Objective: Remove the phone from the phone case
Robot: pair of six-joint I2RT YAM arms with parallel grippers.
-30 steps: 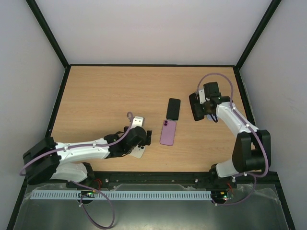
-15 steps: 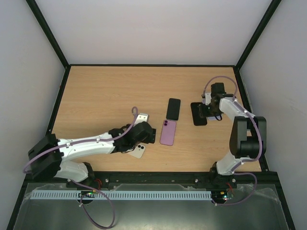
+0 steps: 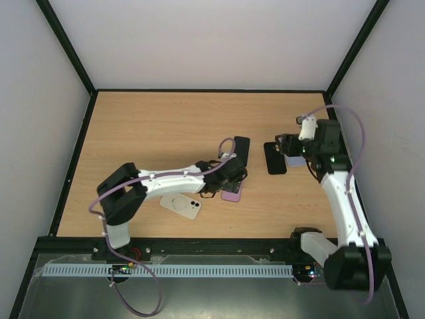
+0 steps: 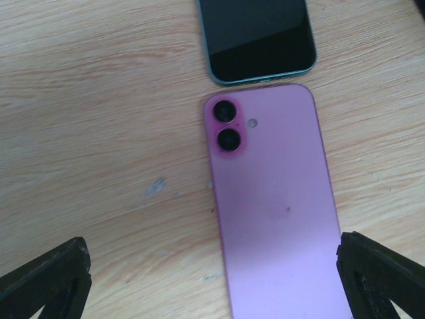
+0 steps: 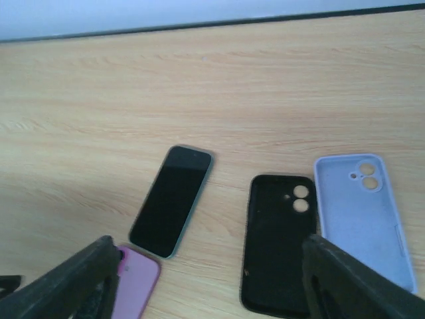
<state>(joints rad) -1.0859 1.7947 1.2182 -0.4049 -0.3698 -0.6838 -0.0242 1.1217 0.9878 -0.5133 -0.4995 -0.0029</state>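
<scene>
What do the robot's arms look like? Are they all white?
Mostly white. The left arm and the right arm are white tubes with chunky black joints. A thin purple cable loops along each one. At the tips, the fingers are black wedges.

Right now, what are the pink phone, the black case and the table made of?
Pink phone: smooth matte back, maybe frosted glass or plastic; it shows only a soft sheen.
Black case: dull with no shine, probably rubbery silicone or plastic.
Table: wood look with grain lines, possibly laminate.
</scene>
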